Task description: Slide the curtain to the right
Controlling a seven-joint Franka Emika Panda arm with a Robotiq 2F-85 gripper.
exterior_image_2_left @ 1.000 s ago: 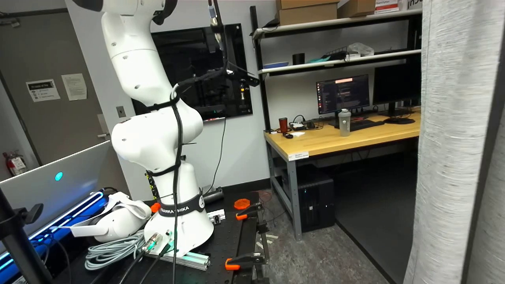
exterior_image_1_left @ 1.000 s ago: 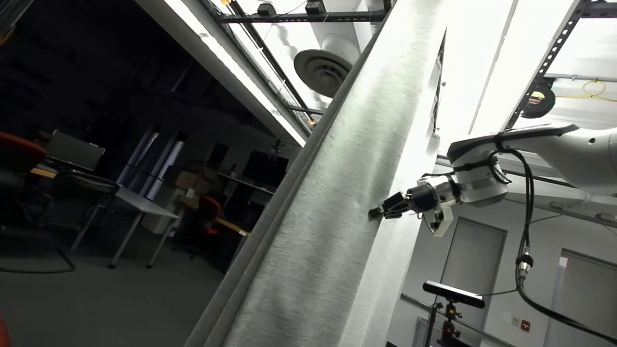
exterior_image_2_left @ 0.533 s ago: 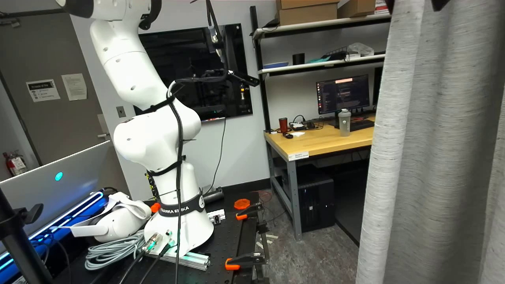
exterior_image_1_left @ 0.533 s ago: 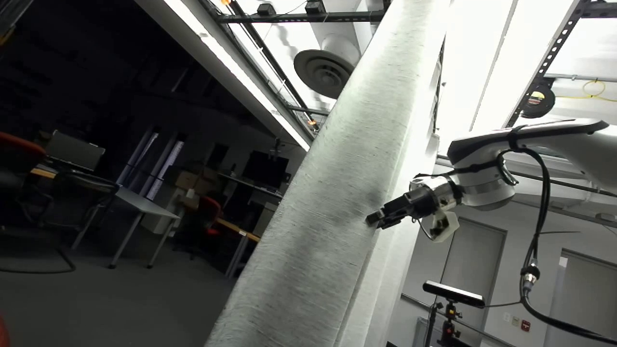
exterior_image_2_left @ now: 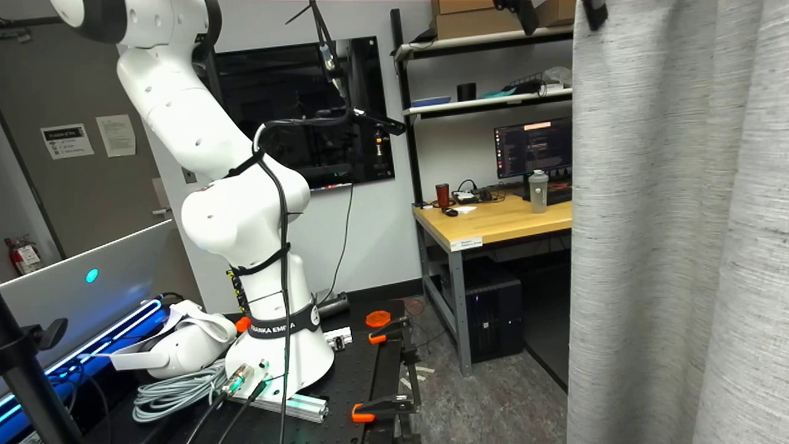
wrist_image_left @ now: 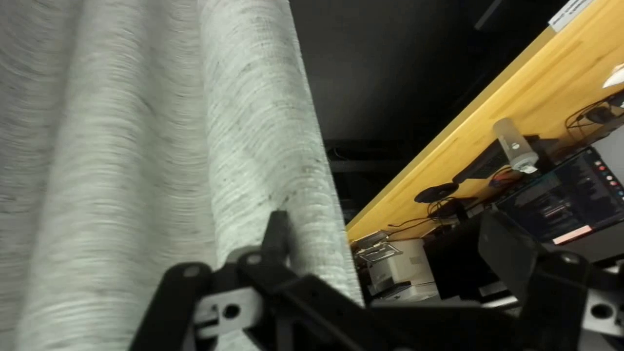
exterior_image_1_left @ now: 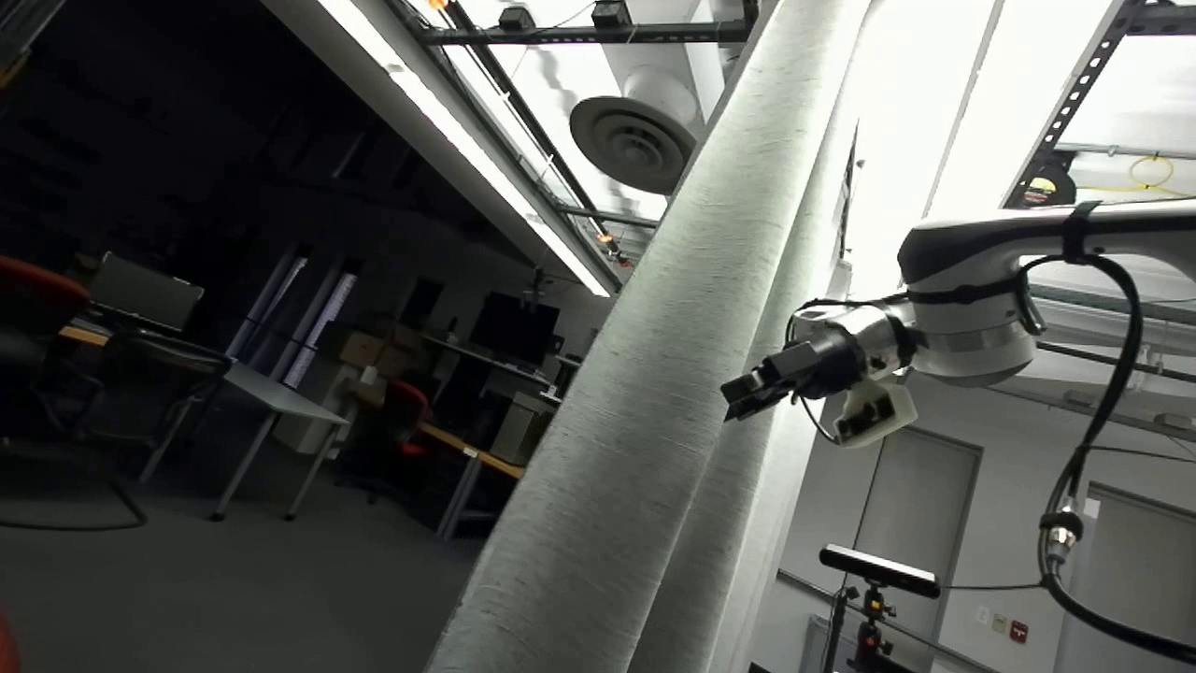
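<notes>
Jaws parted, nothing gripped; one black finger (wrist_image_left: 276,234) is held near the tall grey-white fabric curtain (wrist_image_left: 170,126), contact unclear, presumably for pushing.

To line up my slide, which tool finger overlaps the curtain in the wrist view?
The image-left finger, its tip seen against the curtain; the image-right finger shows clear of it.

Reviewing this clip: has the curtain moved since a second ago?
Yes: in an exterior view, the curtain has shifted toward the picture's left, now covering more of the wooden desk than before.
</notes>
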